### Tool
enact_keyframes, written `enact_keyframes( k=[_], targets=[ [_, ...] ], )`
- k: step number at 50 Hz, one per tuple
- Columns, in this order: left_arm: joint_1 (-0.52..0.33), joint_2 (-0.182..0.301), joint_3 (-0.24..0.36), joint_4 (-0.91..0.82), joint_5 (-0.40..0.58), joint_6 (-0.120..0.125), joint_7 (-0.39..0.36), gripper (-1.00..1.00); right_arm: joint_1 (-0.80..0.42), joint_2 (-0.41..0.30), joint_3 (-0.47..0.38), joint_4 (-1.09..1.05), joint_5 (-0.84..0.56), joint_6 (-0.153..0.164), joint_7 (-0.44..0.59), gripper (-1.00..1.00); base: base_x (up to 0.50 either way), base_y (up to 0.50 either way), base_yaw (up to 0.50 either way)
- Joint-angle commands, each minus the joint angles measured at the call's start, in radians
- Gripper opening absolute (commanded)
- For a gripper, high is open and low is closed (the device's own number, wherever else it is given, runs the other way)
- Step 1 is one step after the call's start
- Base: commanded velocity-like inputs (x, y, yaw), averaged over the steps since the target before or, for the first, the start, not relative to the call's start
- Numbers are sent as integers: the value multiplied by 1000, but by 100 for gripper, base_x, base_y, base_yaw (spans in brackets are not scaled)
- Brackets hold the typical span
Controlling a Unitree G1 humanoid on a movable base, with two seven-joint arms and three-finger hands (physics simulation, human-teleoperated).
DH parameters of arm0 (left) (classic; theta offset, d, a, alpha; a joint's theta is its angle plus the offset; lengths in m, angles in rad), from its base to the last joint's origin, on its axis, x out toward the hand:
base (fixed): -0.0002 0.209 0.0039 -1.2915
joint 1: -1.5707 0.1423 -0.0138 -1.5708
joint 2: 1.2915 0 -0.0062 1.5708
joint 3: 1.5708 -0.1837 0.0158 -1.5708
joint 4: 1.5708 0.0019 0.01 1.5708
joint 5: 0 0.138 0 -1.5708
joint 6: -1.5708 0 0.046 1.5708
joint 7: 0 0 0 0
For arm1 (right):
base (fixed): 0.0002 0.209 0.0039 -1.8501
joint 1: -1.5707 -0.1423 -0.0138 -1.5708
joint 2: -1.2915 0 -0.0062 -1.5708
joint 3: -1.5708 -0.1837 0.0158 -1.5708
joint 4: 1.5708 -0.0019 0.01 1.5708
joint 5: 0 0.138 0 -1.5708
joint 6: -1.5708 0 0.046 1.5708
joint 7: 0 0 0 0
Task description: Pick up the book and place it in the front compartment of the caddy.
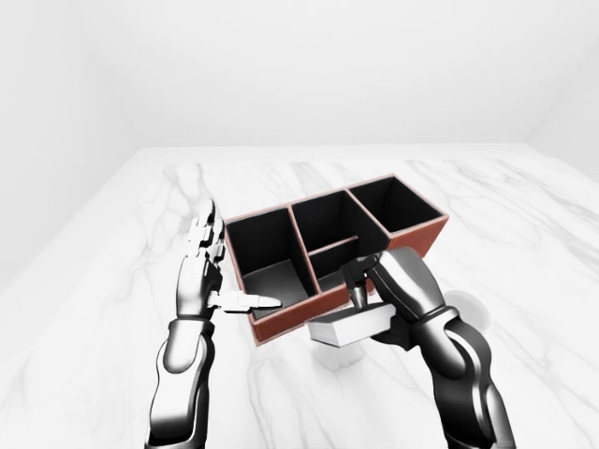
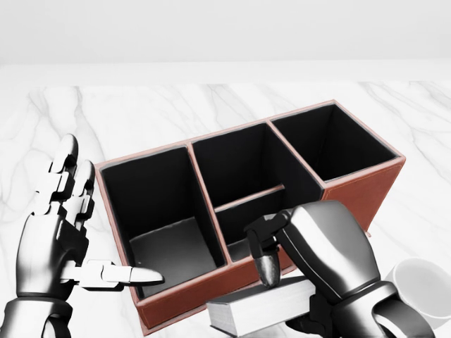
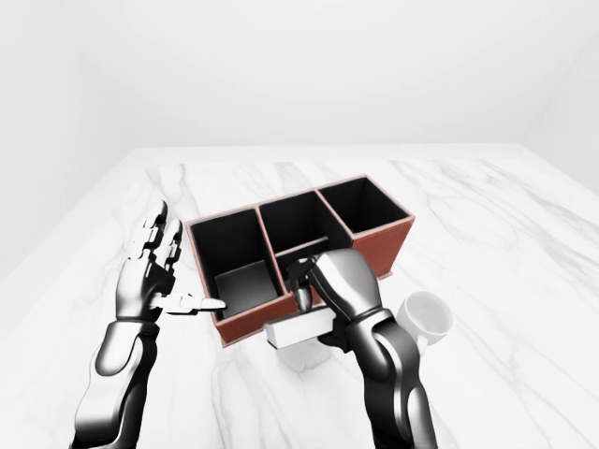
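Observation:
The caddy (image 2: 352, 201) is red-brown with black insides and fills the middle of the head view; its middle bay is split by a low divider. A pale grey book (image 2: 254, 311) is held up at the bottom of that view, just below the caddy's lower wall. My right hand (image 2: 273, 280) is shut on the book, with fingers curled over its top edge. Left of the caddy stands my left hand (image 2: 84, 232), open and upright, its thumb reaching over the rim of the leftmost bay. All the bays look empty.
A white mug (image 3: 426, 313) stands on the marble table (image 2: 141, 113) just right of my right forearm, partly hidden by it in the head view. White walls rise beyond the table's far edge.

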Motion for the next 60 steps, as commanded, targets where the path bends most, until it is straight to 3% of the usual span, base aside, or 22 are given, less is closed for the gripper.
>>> enact_keyframes(
  k=[1,7,37,39,60],
  targets=[
    [0,0,0,-4,0,0,0,100,-65,5,-17,-23,30,0,24,-100,0,0,0],
    [-1,0,1,-2,0,0,0,100,-168,3,-34,3,36,0,48,-100,0,0,0],
    [-3,0,-1,19,3,0,-1,100,-300,-27,-65,40,58,0,69,-100,0,0,0],
    [-2,0,-1,20,3,0,0,100,-353,-41,-82,75,65,0,70,-100,0,0,0],
    [-4,1,2,13,3,0,-1,100,-478,-72,-96,172,61,0,49,-100,0,0,0]
  ],
)
